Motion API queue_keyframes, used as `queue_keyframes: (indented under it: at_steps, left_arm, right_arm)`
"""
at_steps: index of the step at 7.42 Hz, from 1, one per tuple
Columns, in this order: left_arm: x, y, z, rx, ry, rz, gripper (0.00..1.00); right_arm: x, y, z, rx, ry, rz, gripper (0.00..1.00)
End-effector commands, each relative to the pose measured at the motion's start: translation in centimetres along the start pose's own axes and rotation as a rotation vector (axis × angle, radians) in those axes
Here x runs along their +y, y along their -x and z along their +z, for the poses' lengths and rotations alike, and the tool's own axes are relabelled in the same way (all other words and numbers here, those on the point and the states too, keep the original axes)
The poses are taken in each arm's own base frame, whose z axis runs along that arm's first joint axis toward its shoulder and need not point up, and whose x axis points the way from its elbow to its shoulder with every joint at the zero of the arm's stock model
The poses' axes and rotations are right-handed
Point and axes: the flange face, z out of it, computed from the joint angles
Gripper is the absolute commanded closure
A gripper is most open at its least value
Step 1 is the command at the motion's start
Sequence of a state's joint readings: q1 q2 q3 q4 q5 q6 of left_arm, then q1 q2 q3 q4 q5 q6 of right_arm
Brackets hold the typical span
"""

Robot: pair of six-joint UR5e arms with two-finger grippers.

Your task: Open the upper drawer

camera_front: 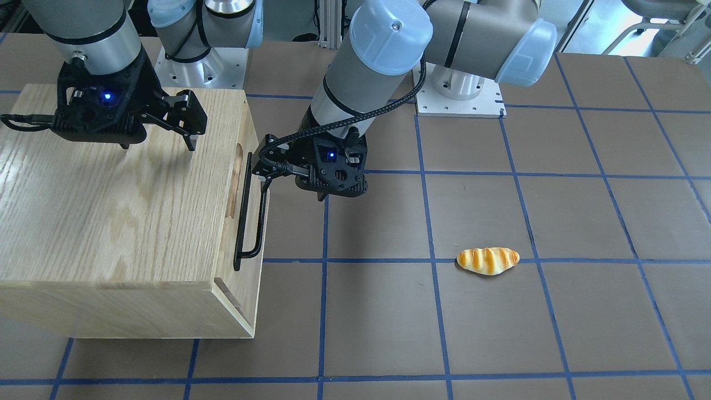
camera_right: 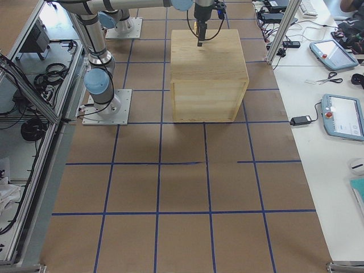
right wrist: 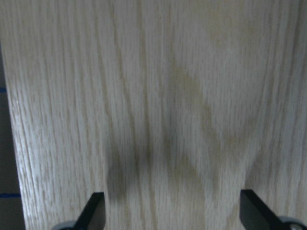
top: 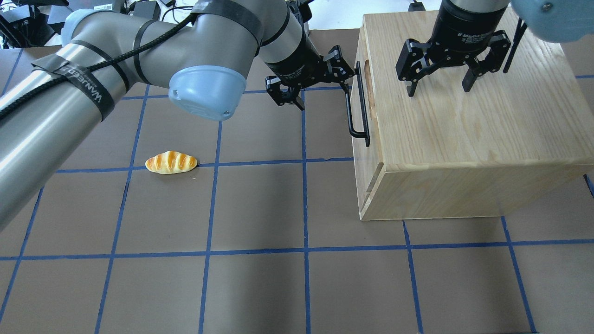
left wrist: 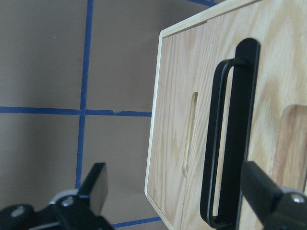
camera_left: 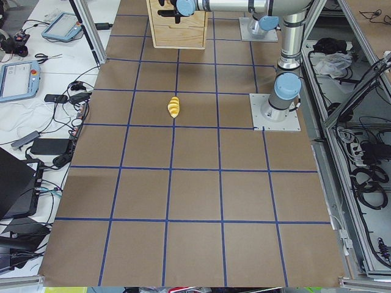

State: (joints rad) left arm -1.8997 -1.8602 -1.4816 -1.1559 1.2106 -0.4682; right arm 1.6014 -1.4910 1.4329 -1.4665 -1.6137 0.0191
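Upper drawer (left wrist: 172,96) of a light wooden cabinet (top: 464,139) standing on the worktop (top: 260,208). Its front is pale grained wood with a long black bar handle (left wrist: 212,143) and a narrow oval slot (left wrist: 189,134) beside the handle and parallel to it. The drawer looks pushed fully in, with its front flush with the cabinet face. It faces my left hand (left wrist: 175,187), close in front of it.

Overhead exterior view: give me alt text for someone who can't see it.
The left gripper, fingers open, is at the black bar handle of the shut upper drawer of a wooden cabinet. The right gripper hangs open over the cabinet's top; a bread roll lies on the table to the left.
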Motion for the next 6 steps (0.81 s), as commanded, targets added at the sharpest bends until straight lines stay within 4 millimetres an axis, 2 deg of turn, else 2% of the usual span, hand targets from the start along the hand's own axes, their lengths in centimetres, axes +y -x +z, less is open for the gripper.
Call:
queue_keyframes:
  at_steps: [1, 4, 6]
  left_arm:
    - [-0.3, -0.1, 1.0, 0.008, 0.001, 0.003, 0.0]
    - [-0.9, 0.3, 3.1, -0.004, 0.027, -0.002, 0.0]
    - [-1.0, -0.2, 4.1, 0.008, 0.019, 0.005, 0.0]
  right_arm:
    - [0.0, 0.0, 0.0, 0.0, 0.0, 0.001, 0.0]
    - [0.0, -0.1, 0.0, 0.0, 0.0, 0.002, 0.0]
    - [0.0, -0.1, 0.0, 0.0, 0.0, 0.001, 0.0]
